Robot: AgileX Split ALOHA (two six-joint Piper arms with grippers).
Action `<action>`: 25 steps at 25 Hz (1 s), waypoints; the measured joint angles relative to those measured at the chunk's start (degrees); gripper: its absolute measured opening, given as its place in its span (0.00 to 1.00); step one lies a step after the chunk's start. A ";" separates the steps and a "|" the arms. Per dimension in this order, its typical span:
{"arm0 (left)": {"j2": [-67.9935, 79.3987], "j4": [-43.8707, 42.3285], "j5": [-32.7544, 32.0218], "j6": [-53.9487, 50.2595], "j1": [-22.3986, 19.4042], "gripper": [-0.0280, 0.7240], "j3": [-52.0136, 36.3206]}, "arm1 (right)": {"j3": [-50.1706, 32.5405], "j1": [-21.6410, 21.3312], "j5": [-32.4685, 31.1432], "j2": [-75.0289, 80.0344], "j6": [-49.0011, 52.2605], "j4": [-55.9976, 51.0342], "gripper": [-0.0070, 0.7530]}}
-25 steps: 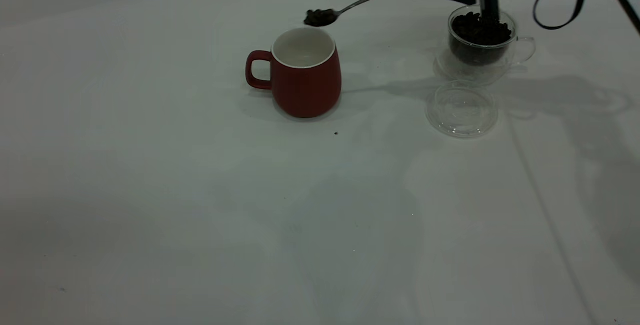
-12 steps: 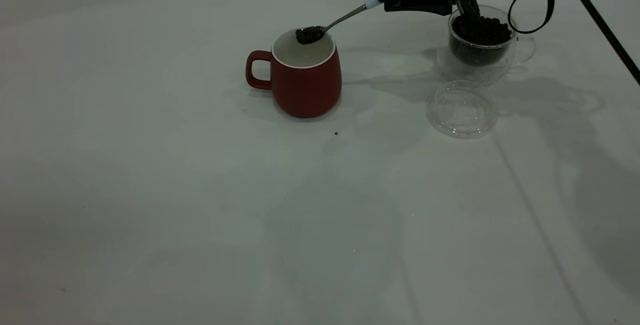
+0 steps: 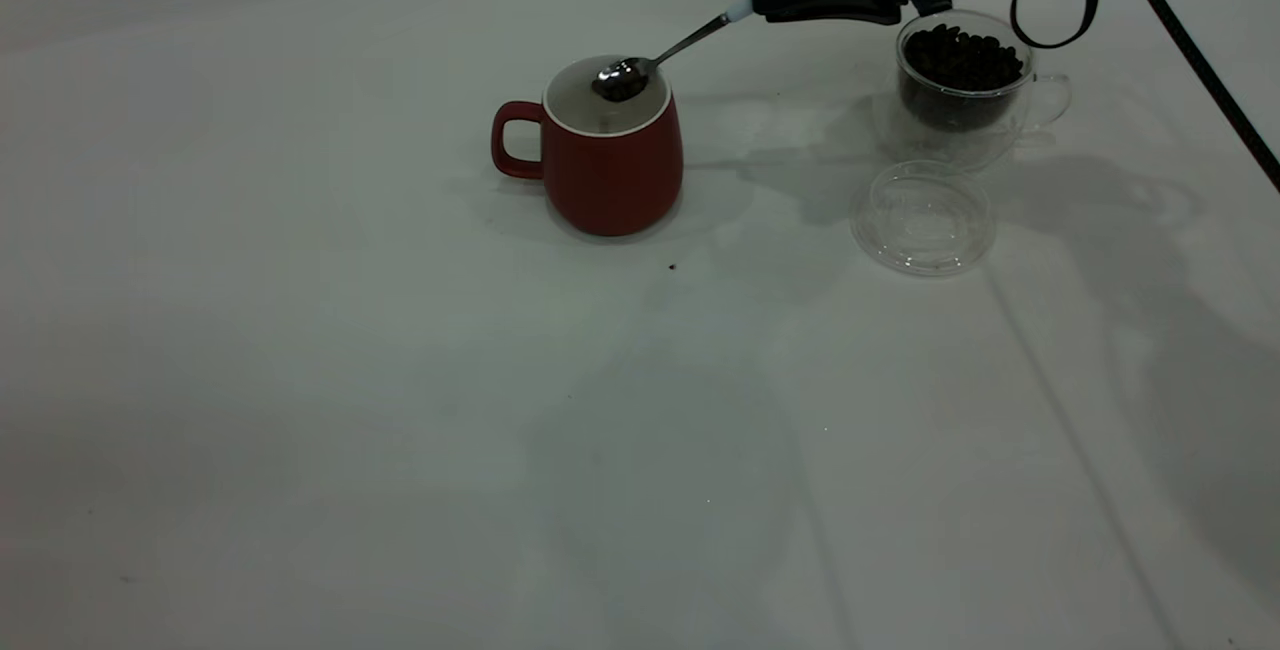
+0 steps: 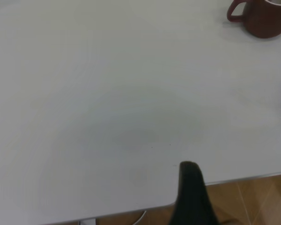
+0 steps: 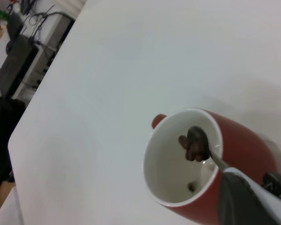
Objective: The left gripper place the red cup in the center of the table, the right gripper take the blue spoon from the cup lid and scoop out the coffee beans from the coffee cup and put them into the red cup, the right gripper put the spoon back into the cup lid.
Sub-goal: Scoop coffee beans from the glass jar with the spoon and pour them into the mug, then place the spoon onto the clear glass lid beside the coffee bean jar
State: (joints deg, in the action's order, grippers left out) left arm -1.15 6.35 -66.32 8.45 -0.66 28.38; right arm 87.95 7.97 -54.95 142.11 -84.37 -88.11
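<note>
While the spoon tips, here's how it sits:
red cup [image 3: 610, 155]: upper middle of the exterior frame, upright on the table [image 3: 400, 430], handle toward frame left.
blue spoon [image 3: 660, 55]: bowl tilted inside the cup mouth, beans clinging to it; handle runs up-right into the right gripper [image 3: 790, 2], which is clamped on it.
right wrist view only: white inside of the red cup [image 5: 210, 161], a clump of beans [image 5: 193, 149] sliding off the spoon, one bean [image 5: 191, 187] already at the bottom.
left wrist view only: left gripper [image 4: 193, 197] parked by the table edge, far from the cup; can't tell if its fingers are open.
coffee cup [image 3: 962, 85]: glass, full of beans, upper right.
cup lid [image 3: 922, 218]: just below it.
writing: none I can read.
room: wide bare table across the lower frame; one stray speck [image 3: 671, 267] below the red cup.
</note>
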 joint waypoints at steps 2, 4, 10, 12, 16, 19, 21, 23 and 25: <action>0.00 0.00 0.00 0.00 0.00 0.82 0.00 | 0.00 0.00 -0.75 0.00 -0.50 0.00 0.15; 0.00 0.00 0.00 0.00 0.00 0.82 0.00 | 0.00 0.00 -1.31 0.00 -0.99 0.00 0.15; 0.00 0.00 0.00 0.00 0.00 0.82 0.00 | 0.00 0.00 -2.68 0.00 -3.26 0.00 0.15; 0.00 0.00 0.00 0.00 0.00 0.82 0.00 | 0.00 0.00 -3.60 0.00 -2.93 0.00 0.15; 0.00 0.00 0.00 0.00 0.00 0.82 0.00 | 0.00 0.00 -5.51 -0.66 -1.57 0.19 0.15; 0.00 0.00 0.00 0.00 0.00 0.82 0.00 | 0.00 -0.07 -5.96 -3.14 -1.05 0.42 0.15; 0.00 0.00 0.00 0.00 0.00 0.82 0.00 | 0.00 -0.68 -6.15 -5.81 -0.09 1.45 0.15; 0.00 0.00 0.00 0.00 0.00 0.82 0.00 | -0.06 -1.53 -6.62 -9.18 0.72 3.10 0.15; 0.00 0.00 0.00 0.00 0.00 0.82 0.00 | -0.06 -2.81 -7.35 -12.18 2.15 5.64 0.15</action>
State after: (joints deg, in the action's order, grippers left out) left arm -1.15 6.35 -66.32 8.45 -0.66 28.38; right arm 87.89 5.16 -62.30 129.94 -82.22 -82.48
